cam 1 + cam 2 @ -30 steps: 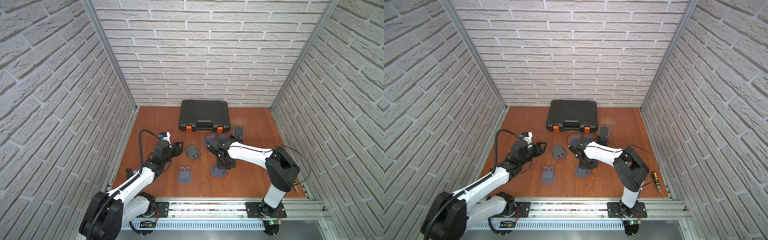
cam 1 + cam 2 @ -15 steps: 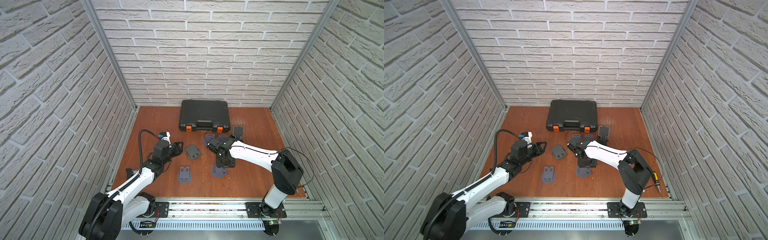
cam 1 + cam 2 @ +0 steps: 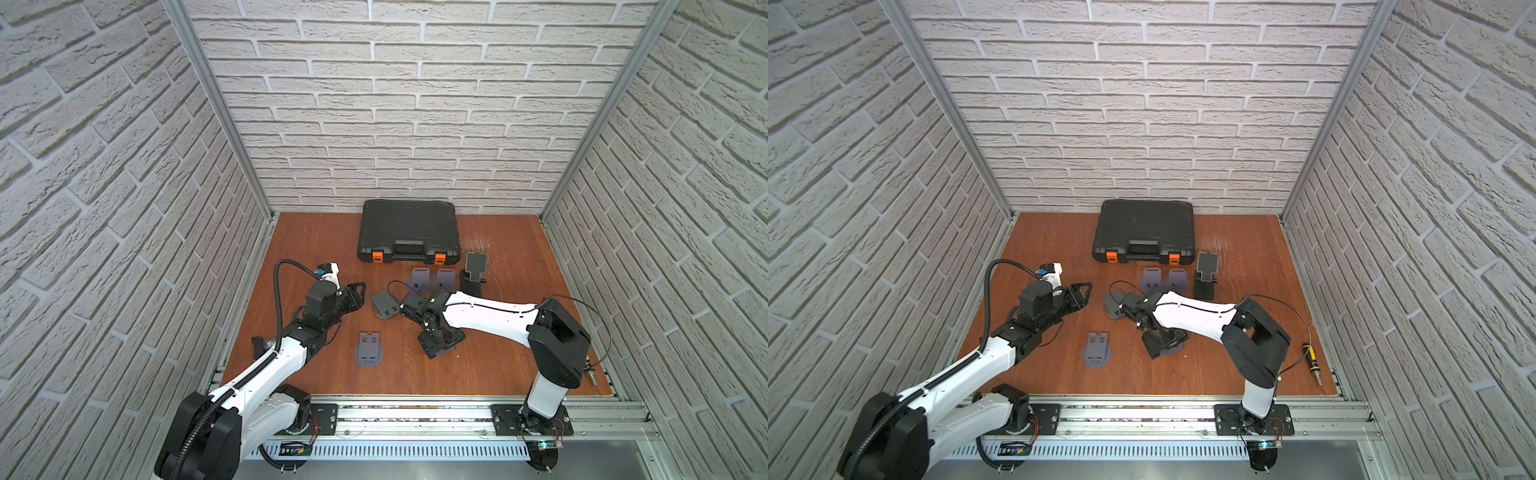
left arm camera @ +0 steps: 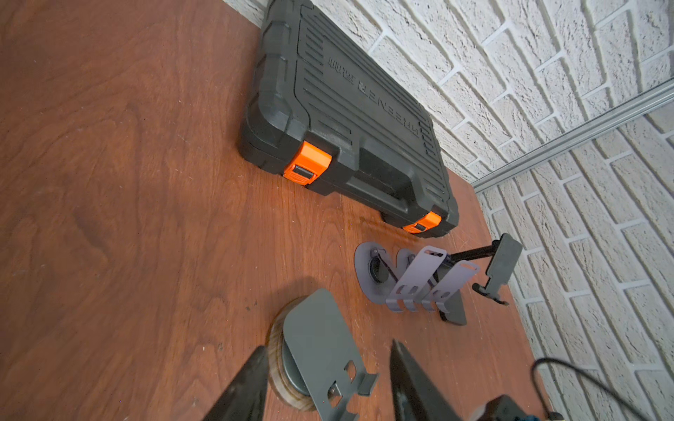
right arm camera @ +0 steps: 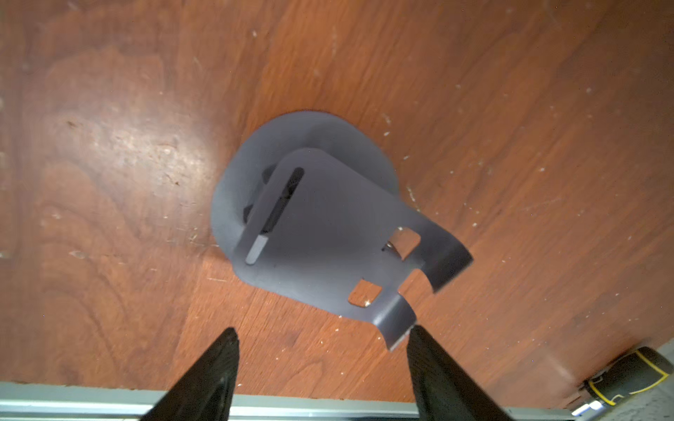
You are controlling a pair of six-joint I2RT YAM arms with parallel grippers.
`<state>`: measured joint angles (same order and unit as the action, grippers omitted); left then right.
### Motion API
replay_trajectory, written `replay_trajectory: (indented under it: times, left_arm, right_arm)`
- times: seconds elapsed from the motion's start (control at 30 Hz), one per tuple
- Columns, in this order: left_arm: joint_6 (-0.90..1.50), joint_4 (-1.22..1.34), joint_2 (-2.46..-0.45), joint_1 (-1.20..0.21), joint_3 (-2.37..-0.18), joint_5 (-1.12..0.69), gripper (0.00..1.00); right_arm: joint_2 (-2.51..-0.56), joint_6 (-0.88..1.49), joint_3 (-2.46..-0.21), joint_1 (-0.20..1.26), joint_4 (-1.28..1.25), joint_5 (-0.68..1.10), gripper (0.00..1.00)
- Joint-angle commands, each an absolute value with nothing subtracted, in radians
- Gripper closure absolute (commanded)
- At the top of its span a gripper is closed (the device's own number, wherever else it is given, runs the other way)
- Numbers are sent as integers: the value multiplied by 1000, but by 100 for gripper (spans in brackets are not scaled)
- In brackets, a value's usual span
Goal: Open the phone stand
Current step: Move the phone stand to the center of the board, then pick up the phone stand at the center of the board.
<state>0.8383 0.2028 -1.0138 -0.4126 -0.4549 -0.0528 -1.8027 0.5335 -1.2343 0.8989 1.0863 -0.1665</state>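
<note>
A grey phone stand (image 5: 328, 237) sits on the wooden table, its slotted plate tilted up off its round base. My right gripper (image 5: 322, 330) hangs above it, open, with nothing between its fingers. The plate's hooked lip lies right beside one fingertip (image 5: 419, 339). In both top views this gripper (image 3: 434, 347) (image 3: 1156, 345) covers most of that stand (image 3: 455, 348) (image 3: 1177, 350). My left gripper (image 4: 328, 346) (image 3: 353, 295) is open and empty. It points at another grey stand (image 4: 317, 342) (image 3: 384, 309) resting on a wooden disc.
A folded grey stand (image 3: 368, 349) lies flat near the front. Two opened grey stands (image 3: 419, 278) (image 3: 445, 278) and a black stand (image 3: 473, 274) are in front of a black tool case (image 3: 409, 230). A screwdriver (image 3: 1311, 361) lies at the right front edge.
My right gripper has opened from shut and its arm's elbow has swung slightly inward to the left. The left arm has not moved.
</note>
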Motion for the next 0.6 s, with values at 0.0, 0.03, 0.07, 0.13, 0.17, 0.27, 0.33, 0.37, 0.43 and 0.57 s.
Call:
replay_trajectory:
  times: [0.0,0.03,0.07,0.13,0.17,0.27,0.33,0.37,0.43,0.57]
  left_arm:
    - [830,198,-985,-410,-473,-26,46]
    - [830,195,-982,-410,-472,-24,46]
    - [830,193,-979,-412,-473,-22,46]
    - [830,190,-975,-412,-473,-17,46]
    - [831,192,-976,-412,-472,-15,46]
    - [833,193,-981,-411,-474,-16,46]
    - [833,198,-985,-413,-476,-16,46]
    - [833,200,-986,-413,-476,-15,46]
    - [832,202,-987,-413,-477,-14,45]
    - [833,201,-986,-413,-477,-13,46]
  right_arm:
    - [-1817,470,-1267,906,1111,-213,25]
    - [-1824,464,-1271,906,1112,-220,25]
    - [-1832,458,-1277,906,1117,-227,25]
    - [-1847,455,-1285,905,1127,-255,24]
    - [-1855,453,-1290,903,1133,-266,24]
    - [-1876,454,-1306,891,1140,-288,23]
    - [-1883,454,-1311,879,1131,-284,23]
    - [-1887,453,-1313,871,1123,-281,23]
    - [-1894,452,-1313,856,1110,-271,23]
    - [-1902,439,-1319,828,1090,-253,23]
